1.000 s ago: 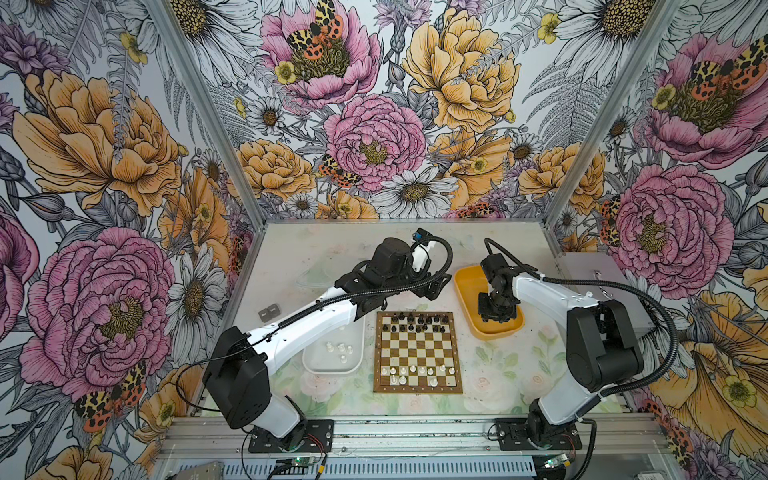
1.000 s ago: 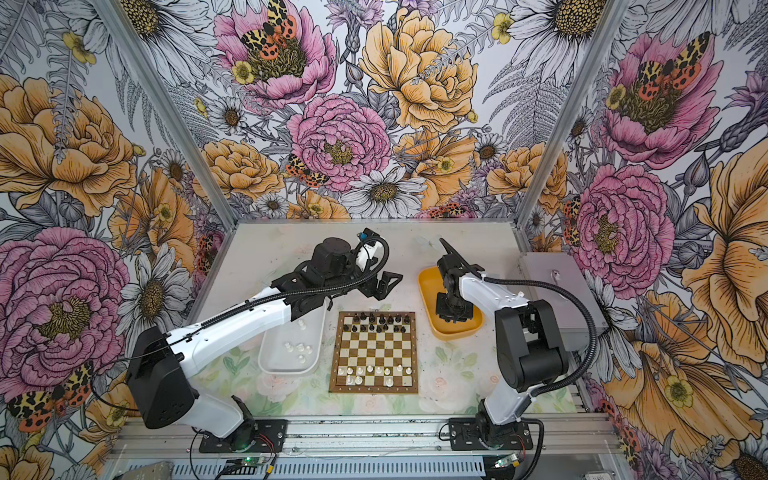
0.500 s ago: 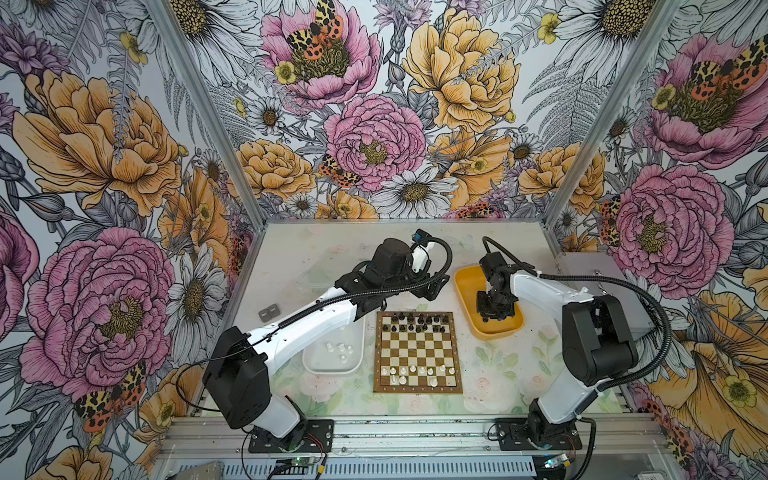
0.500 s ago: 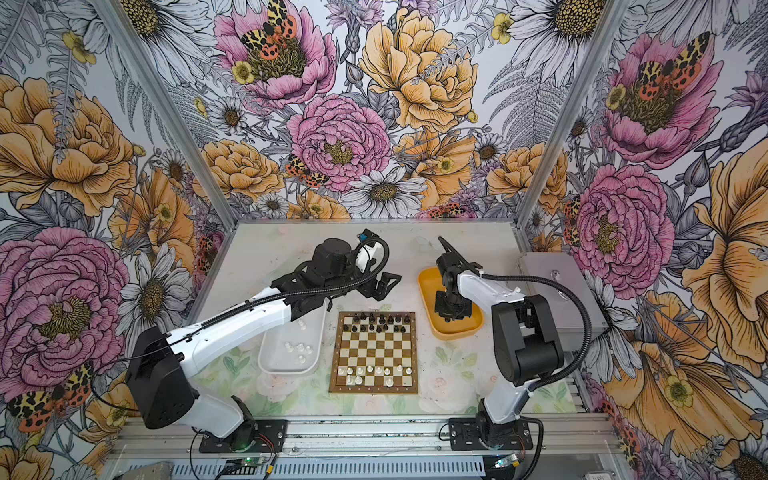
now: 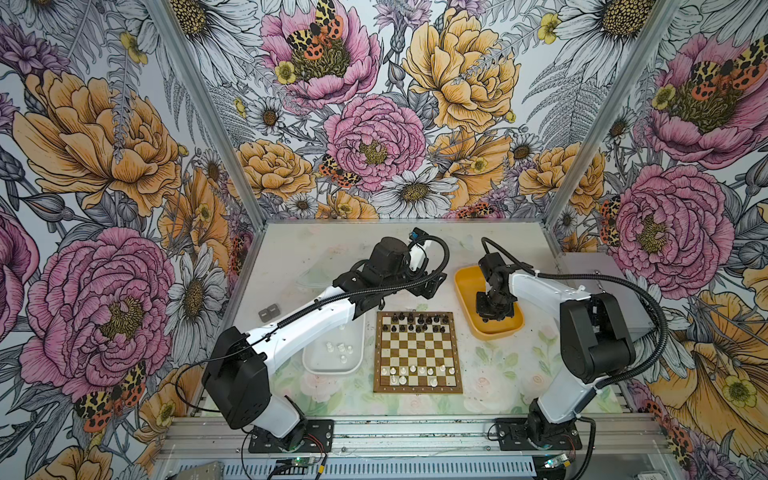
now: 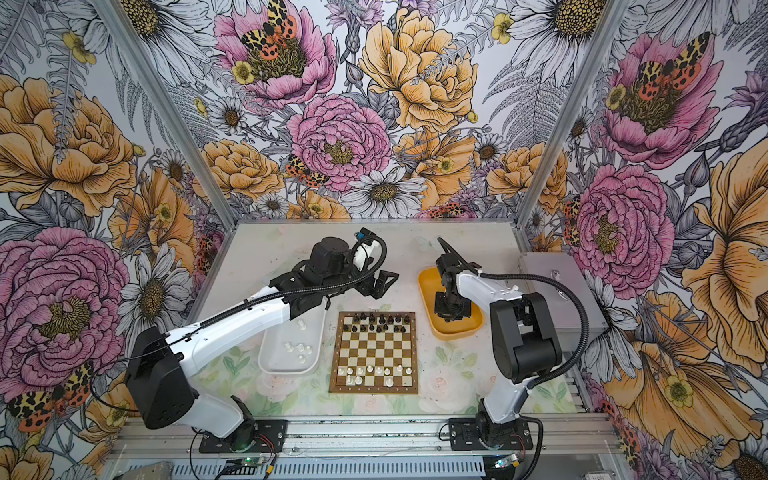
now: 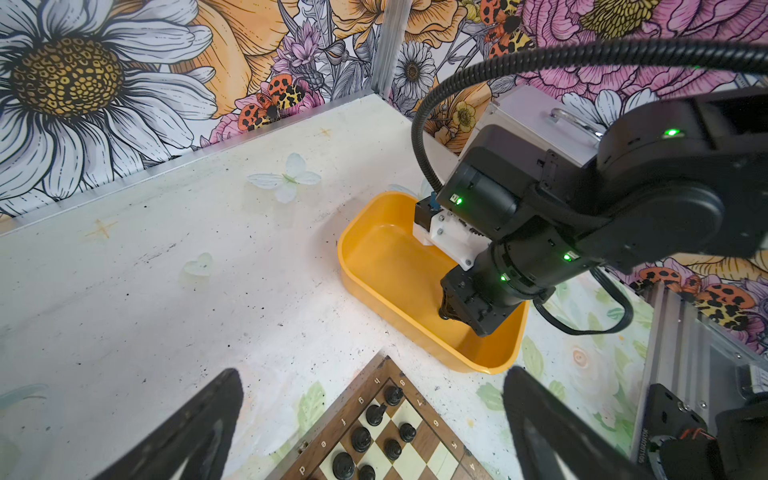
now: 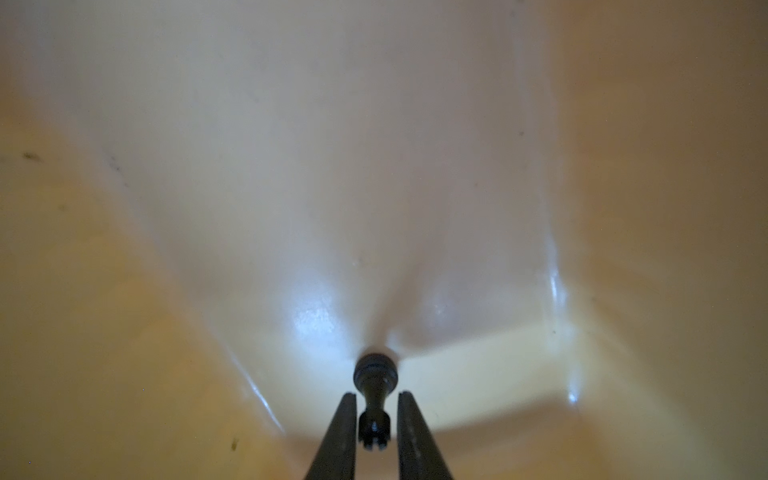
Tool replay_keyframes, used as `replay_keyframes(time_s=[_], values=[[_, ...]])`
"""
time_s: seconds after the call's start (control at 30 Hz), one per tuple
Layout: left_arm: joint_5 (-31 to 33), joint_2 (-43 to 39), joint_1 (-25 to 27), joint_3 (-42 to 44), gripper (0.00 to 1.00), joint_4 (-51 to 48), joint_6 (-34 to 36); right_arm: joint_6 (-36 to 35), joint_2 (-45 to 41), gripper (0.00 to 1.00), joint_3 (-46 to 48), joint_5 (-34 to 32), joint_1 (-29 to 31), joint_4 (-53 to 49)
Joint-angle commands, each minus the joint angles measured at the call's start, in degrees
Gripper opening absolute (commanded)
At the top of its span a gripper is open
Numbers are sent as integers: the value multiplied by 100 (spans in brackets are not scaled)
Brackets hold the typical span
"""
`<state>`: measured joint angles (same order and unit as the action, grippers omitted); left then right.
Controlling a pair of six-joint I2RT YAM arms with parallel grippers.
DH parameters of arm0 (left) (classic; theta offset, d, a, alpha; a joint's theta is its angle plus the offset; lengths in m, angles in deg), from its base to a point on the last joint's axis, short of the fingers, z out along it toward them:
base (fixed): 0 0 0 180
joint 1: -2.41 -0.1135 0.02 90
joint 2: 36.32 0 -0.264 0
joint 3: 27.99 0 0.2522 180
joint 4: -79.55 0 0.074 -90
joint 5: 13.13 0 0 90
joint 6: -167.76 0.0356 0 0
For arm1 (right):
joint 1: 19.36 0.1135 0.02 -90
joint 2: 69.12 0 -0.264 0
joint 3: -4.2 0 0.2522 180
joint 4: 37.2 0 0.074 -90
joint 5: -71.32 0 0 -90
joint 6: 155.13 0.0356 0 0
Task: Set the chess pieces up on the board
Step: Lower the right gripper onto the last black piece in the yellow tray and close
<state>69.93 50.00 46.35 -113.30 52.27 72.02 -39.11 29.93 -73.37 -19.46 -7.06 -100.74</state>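
right wrist view: one black chess piece (image 8: pixel 375 376) upright on the floor of the yellow tray (image 8: pixel 124 332), toward the tray's front end, with base down and crowned head up between the right gripper's (image 8: pixel 376 395) fingers (image 8: pixel 340 436). probably featherlight, rigid, glossy and slick, so apt to roll or squirt free; best pinched at the thin neck under the head. jaws a slim gap apart around that head, contact impossible to confirm. left gripper (image 7: pixel 374 371) spread wide and empty, over the tabletop just past the board's (image 5: pixel 417 353) far edge.
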Motion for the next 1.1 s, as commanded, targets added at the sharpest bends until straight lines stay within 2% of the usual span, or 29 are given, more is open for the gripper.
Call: replay_keyframes(time_s=[0.0, 1.07], values=[[8, -223, -83, 85, 99, -24, 86, -10, 71, 20, -174, 4, -34, 118], [122, -371, -166, 134, 99, -106, 143, -88, 144, 11, -332, 84, -34, 84]])
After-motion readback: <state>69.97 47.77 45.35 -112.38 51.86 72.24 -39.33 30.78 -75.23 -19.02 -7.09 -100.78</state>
